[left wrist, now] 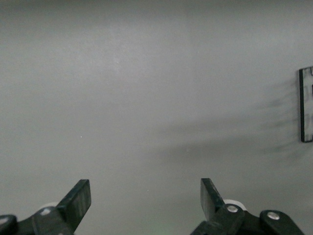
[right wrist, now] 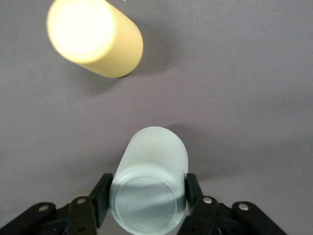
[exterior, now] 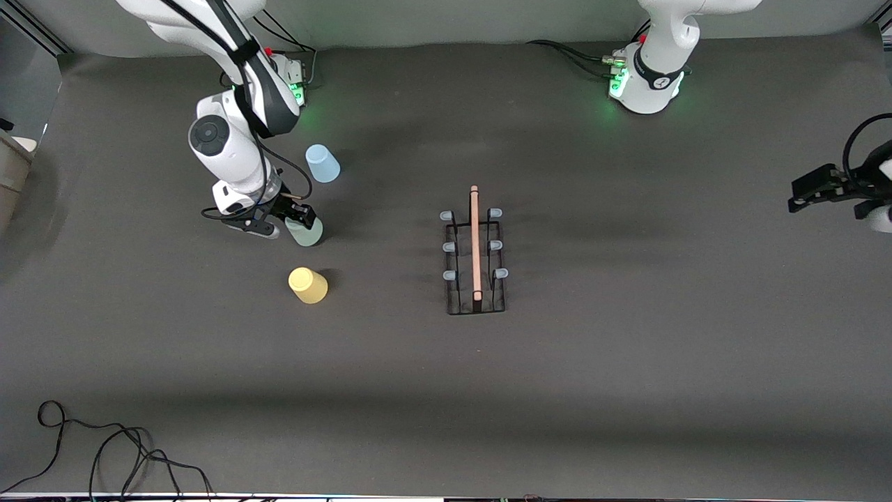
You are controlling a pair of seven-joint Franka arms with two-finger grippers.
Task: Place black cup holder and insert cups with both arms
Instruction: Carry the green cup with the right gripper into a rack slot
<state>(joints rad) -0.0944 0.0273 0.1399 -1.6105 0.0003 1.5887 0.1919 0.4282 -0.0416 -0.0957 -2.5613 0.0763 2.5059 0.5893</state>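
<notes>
The black cup holder (exterior: 475, 254) stands in the middle of the table, its wooden rod along the top, all pegs bare. Three cups stand upside down toward the right arm's end: light blue (exterior: 323, 163), pale green (exterior: 305, 231) and yellow (exterior: 308, 285), the yellow nearest the front camera. My right gripper (exterior: 296, 222) is shut on the pale green cup (right wrist: 151, 176), a finger pressed on each side. The yellow cup (right wrist: 93, 36) shows beside it. My left gripper (exterior: 794, 199) is open and empty (left wrist: 145, 196), waiting over the left arm's end of the table. A piece of the holder (left wrist: 305, 105) shows at the edge of its view.
A loose black cable (exterior: 104, 446) lies at the front corner of the table toward the right arm's end. The dark mat (exterior: 627, 348) covers the table.
</notes>
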